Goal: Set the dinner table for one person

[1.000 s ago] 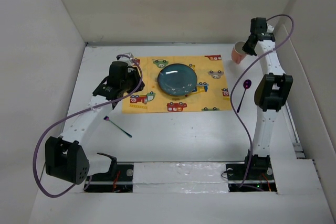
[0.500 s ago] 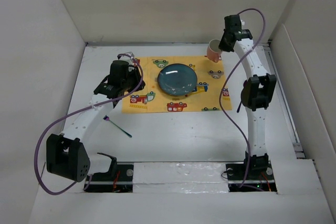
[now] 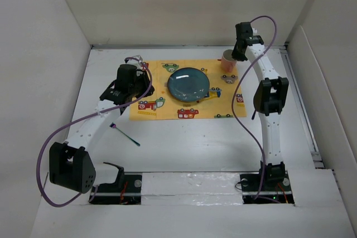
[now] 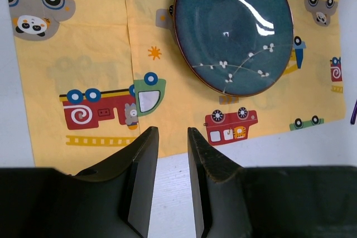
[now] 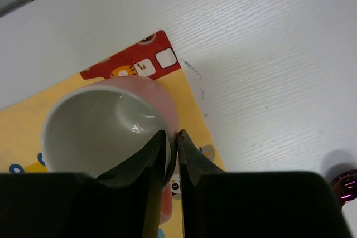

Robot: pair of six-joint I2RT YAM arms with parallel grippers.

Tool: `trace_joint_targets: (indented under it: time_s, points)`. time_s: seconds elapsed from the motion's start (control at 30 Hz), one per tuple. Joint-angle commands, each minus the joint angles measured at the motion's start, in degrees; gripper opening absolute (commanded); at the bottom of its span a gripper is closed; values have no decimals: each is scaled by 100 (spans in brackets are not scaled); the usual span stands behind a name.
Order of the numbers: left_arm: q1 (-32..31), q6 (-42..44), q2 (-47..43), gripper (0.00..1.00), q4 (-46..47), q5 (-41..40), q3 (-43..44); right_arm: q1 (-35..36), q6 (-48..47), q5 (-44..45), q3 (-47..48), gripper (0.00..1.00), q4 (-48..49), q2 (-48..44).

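Tool on right arm (image 5: 172, 137) pinches pink cup (image 5: 95, 126) by its rim; left tool (image 4: 173, 133) slightly parted, empty.

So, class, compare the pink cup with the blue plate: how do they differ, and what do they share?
Colour: the pink cup is pink outside, white inside; the blue plate is dark blue with white blossoms. Shape: the cup is deep, the plate shallow. State: the right gripper pinches the cup's rim; the plate lies free. Both are over the yellow mat.
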Motion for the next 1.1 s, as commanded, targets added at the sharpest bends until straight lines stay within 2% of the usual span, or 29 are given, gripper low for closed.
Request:
trace_joint_targets:
  time_s: [0.0,0.2,0.27,0.33,0.37,0.4,0.43,0.47,0.5,0.53,0.57,0.67,0.7,0.73,0.77,0.8,0.87,1.07]
  points:
    - [13,-56,-79,25,203,75,-10,1,110,-51,391,31,289,-126]
    - [13,-82,-70,25,238,110,7,-183,251,-516,612,54,376,-493]
    - [13,-83,-61,25,247,119,25,-289,357,-859,437,57,629,-775]
    - [13,-91,-35,25,265,180,60,-482,462,-1122,-273,58,885,-1433]
    - [13,-100,-35,25,300,215,69,-544,506,-1150,-677,55,1252,-1723]
    - [13,-100,-26,25,326,276,69,-666,541,-1150,-1151,30,1473,-2039]
    - [13,-100,-26,25,335,303,69,-728,620,-1063,-2252,18,1727,-2765]
    - [13,-109,-35,21,379,329,43,-798,647,-1036,-2863,5,2278,-3137]
    - [13,-100,-26,15,397,399,34,-869,690,-1027,-3478,0,2527,-3489]
    - [13,-100,-26,9,423,426,25,-1017,734,-1010,-4589,0,2756,-4084]
    - [13,-100,-17,0,440,444,-1,-1106,770,-1018,-5062,0,2976,-4325]
    - [13,-30,26,0,423,549,16,-1440,753,-1124,-6310,0,2918,-4679]
    - [-39,40,35,0,414,567,42,-1493,761,-1150,-6428,0,2751,-4662]
    - [-39,67,79,0,397,567,60,-1493,718,-1055,-6507,2,2575,-4644]
    - [-39,93,97,0,379,549,112,-1493,674,-967,-6708,8,2461,-4653]
    - [-126,119,106,0,327,453,139,-1493,665,-922,-6806,29,2459,-4679]
    - [-127,155,158,5,326,426,166,-1493,568,-878,-7017,42,2468,-4723]
    - [-127,49,202,7,493,760,104,-1493,357,-632,-6947,44,2003,-4144]
